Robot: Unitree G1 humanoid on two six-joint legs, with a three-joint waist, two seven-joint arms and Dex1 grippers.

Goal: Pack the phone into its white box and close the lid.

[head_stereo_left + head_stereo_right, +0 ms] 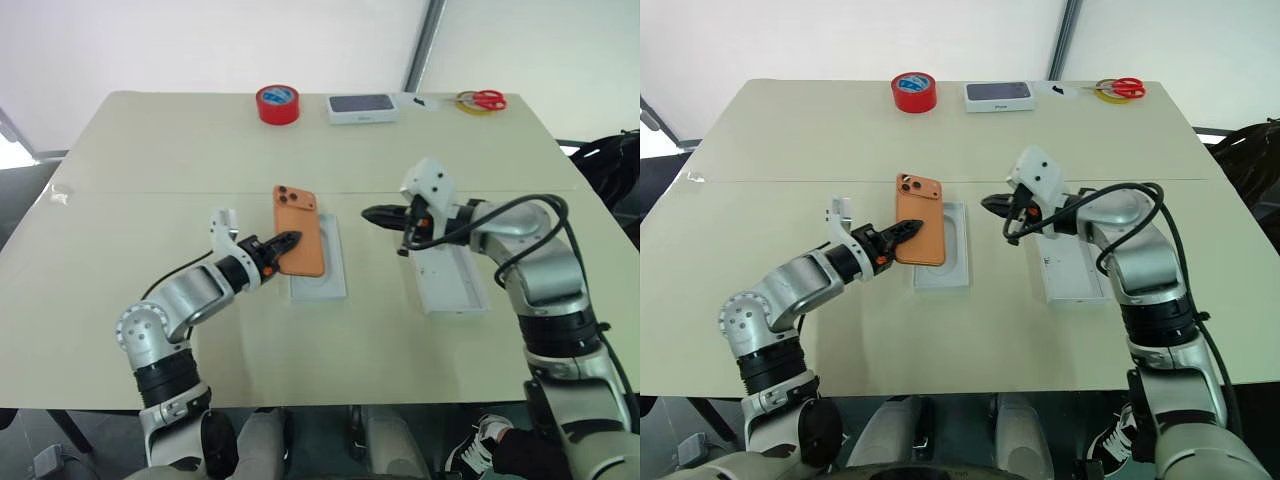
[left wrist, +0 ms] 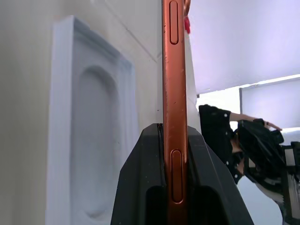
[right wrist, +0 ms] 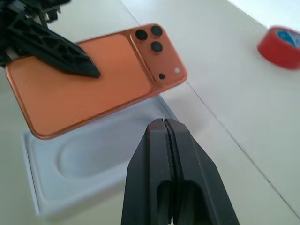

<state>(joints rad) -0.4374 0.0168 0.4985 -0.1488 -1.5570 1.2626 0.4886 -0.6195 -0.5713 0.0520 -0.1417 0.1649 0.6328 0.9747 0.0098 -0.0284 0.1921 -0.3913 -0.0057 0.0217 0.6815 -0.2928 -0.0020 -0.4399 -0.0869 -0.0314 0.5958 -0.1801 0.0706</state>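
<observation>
The orange phone (image 1: 300, 225) hangs back face up over the left part of the white box (image 1: 335, 280), its camera cluster at the far end. My left gripper (image 1: 290, 241) is shut on the phone's near left edge; the fingers (image 2: 140, 187) clamp its thin side (image 2: 174, 70). The box is a shallow white tray with an oval hollow in its floor (image 3: 93, 164). To its right lies the lid (image 1: 455, 290), open side up. My right gripper (image 1: 370, 214) hovers shut and empty between box and lid, pointing at the phone (image 3: 84, 89).
Along the table's far edge stand a red tape roll (image 1: 278, 104), a white box with a dark top (image 1: 362, 107) and red-handled scissors (image 1: 482, 100). A seam crosses the tabletop (image 1: 150, 192). A dark bag (image 1: 620, 160) sits off the right side.
</observation>
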